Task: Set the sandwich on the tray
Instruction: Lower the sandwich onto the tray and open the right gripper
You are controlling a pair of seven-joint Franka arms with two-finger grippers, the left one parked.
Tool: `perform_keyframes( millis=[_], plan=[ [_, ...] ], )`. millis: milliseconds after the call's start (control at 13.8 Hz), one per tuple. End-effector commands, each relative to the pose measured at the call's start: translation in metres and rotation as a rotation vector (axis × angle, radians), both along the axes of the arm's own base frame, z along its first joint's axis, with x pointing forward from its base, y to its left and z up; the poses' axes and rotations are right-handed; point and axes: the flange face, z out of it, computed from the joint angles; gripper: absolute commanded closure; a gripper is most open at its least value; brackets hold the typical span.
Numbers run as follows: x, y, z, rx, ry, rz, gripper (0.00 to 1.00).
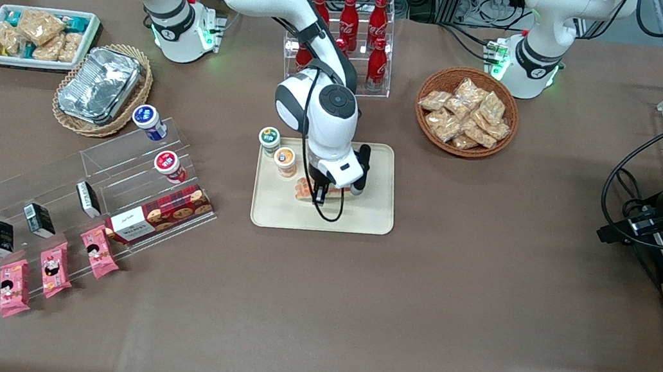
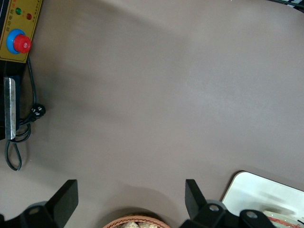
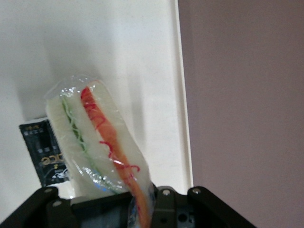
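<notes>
The gripper [image 1: 321,192] is hanging low over the tray [image 1: 366,217], and it is clamping the sandwich [image 3: 97,147] by one end. In the wrist view the wrapped wedge is sticking out from between the fingers, pale bread with a red strip and a green strip running along it, and the cream tray [image 3: 118,42] is lying beneath it. From the front, only a sliver of the sandwich [image 1: 303,190] is peeking out beside the arm, above the middle of the tray; whether it is touching the tray or hanging just above it, I cannot tell. Two cups [image 1: 278,151] are standing on the tray's corner farther from the front camera, toward the working arm's end. A dark packet [image 3: 45,154] is lying on the tray under the sandwich. The tray is sitting mid-desk [image 1: 484,298].
</notes>
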Motion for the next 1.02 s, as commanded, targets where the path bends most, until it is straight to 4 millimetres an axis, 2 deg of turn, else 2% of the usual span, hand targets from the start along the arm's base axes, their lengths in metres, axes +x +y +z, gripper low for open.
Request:
perform_keyframes(
  millis=[0,509,655,727,800,945],
  plan=[
    [0.014,-0.002,-0.01,0.008,-0.045,-0.002,1.0],
    [0.02,-0.012,-0.034,-0.043,-0.086,-0.1,1.0],
    [0.027,-0.017,-0.034,-0.054,-0.124,-0.142,1.0],
    [0.027,-0.017,-0.034,-0.056,-0.128,-0.152,0.58],
    [0.028,-0.017,-0.032,-0.067,-0.139,-0.135,0.04],
    [0.029,-0.018,-0.024,-0.093,-0.16,-0.108,0.01]
  ],
)
